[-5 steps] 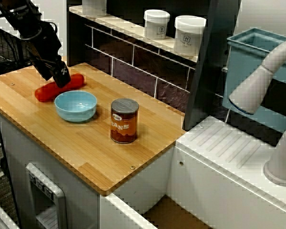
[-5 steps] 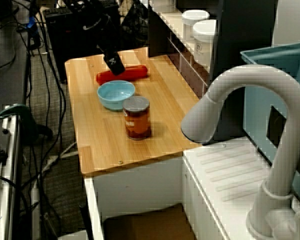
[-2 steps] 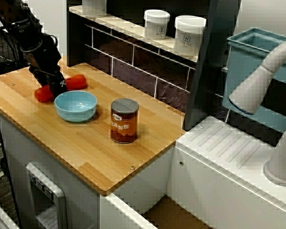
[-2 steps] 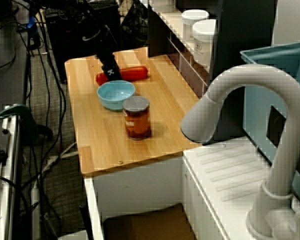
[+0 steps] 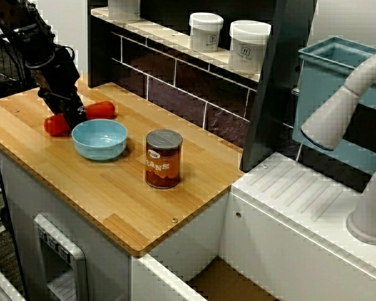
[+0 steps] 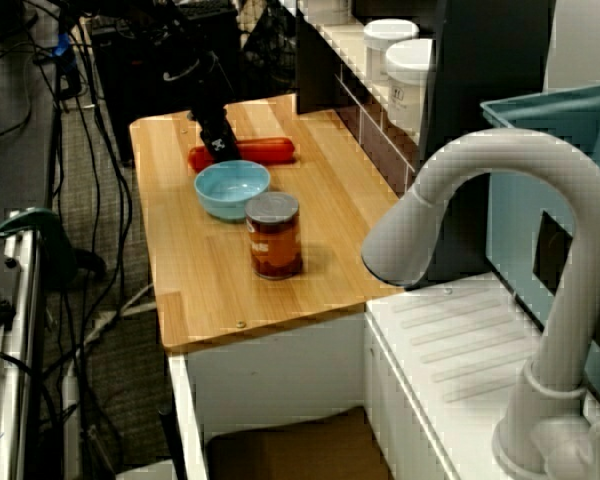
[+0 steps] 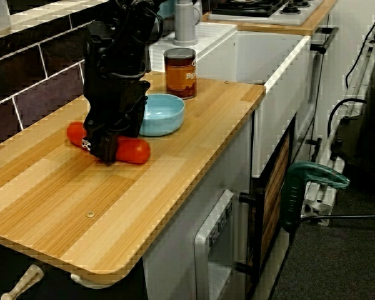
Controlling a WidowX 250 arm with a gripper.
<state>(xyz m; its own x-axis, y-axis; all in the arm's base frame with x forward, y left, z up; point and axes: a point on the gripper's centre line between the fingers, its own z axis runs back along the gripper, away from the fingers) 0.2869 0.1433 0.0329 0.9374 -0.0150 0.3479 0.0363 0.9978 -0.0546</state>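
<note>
**benchrat:** OK, tool end first. What are we looking at?

**tilewatcher:** We've got the black gripper (image 7: 105, 150) right down at the board, fingers set either side of the long red sausage-shaped piece (image 7: 133, 150), a bit off its middle. The jaws stand about as wide as the piece is thick. We honestly can't tell from any of the three views whether they're squeezing it or just sitting around it. The red piece lies flat on the light wooden countertop (image 5: 113, 194), with a red end poking out on each side of the gripper.

**benchrat:** And where's that on the counter?

**tilewatcher:** In the view facing the tiled wall, it's at the far left of the countertop. Just near and right of it we see the pale blue round bowl (image 5: 99, 139), upright. It's very close to the red piece, but we can't say whether they touch, because the gripper body covers that spot in the view from the counter's end. Right of the bowl, clearly apart from it, stands the brown tin can with a grey lid (image 5: 163, 158), upright. On the shelf along the far wall sit two white lidded jars (image 5: 205, 31). Further right, well apart from all that, are the white curved tap (image 5: 338, 110) and the grey-blue plastic tub (image 5: 329, 63).
</note>
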